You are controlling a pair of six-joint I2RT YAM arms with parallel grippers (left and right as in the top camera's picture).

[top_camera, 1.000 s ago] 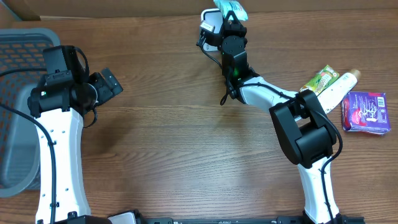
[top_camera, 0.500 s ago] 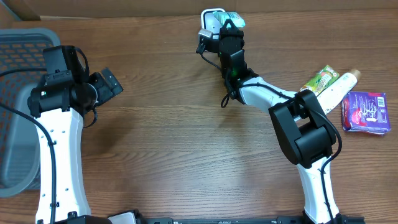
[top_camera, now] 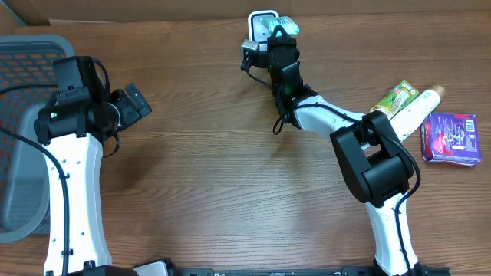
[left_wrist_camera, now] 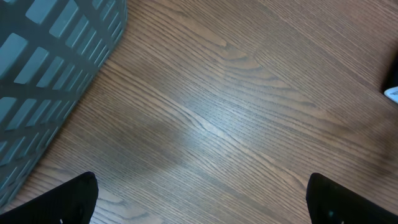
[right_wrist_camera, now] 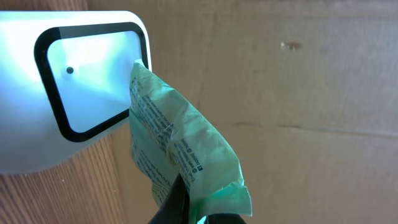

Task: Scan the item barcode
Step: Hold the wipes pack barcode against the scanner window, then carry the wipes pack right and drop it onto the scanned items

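Clamped the right hand [top_camera: 281,32] on the green packet [right_wrist_camera: 177,146], right at the white scanner's [right_wrist_camera: 93,74] window by the table's [top_camera: 230,169] far edge; hung the left hand [left_wrist_camera: 205,202] wide apart beside the grey basket [left_wrist_camera: 43,74].

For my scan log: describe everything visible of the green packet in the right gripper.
The green packet is a soft, crinkled pale-green plastic pouch with small dark print. The shut right gripper pinches its lower end, holding it tilted with its upper corner at the black-framed window of the white scanner; contact there cannot be told. No barcode is readable.
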